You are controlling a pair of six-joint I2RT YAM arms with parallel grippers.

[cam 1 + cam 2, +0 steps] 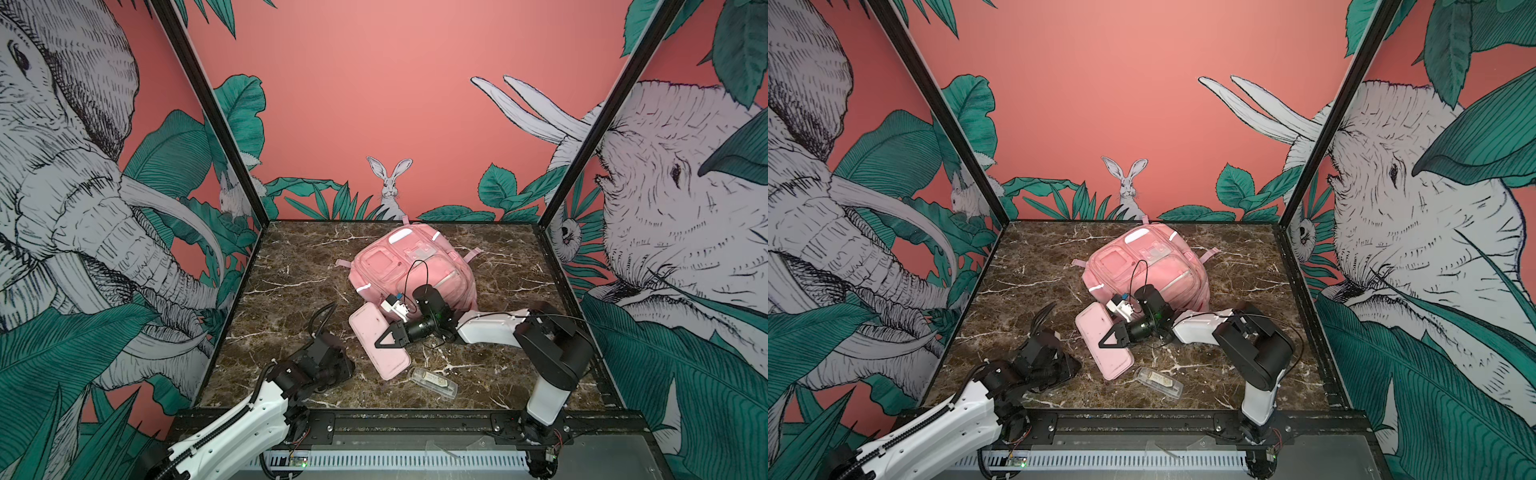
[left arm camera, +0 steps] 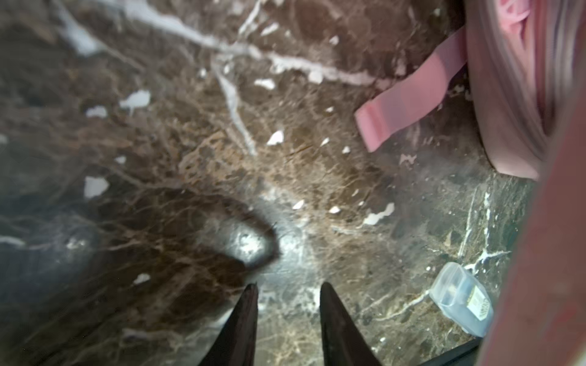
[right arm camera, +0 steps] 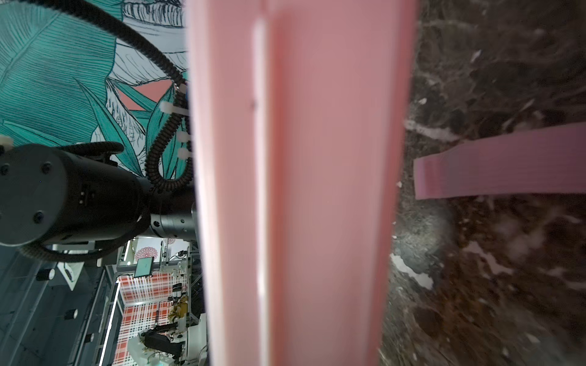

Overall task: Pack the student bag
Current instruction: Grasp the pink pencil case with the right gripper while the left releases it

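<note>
Student bag (image 1: pixel 399 266) lies at marble table (image 1: pixel 291 299) rear centre. Right gripper (image 1: pixel 382 340) over pink pencil pouch (image 1: pixel 390 361); grip unclear. Left gripper (image 2: pixel 289 286) parted, empty. Likely risk: shallow edge pinch, pouch slips before reaching bag.

**Robot test cell in a lab**

Jungle-print wall panels (image 1: pixel 374 104) on black frame posts (image 1: pixel 233 154) boxed in a marble-patterned tabletop (image 1: pixel 299 266). Past the booth, the right wrist view showed a monitor (image 3: pixel 144 266) and checked-cloth workstations (image 3: pixel 139 294).
</note>
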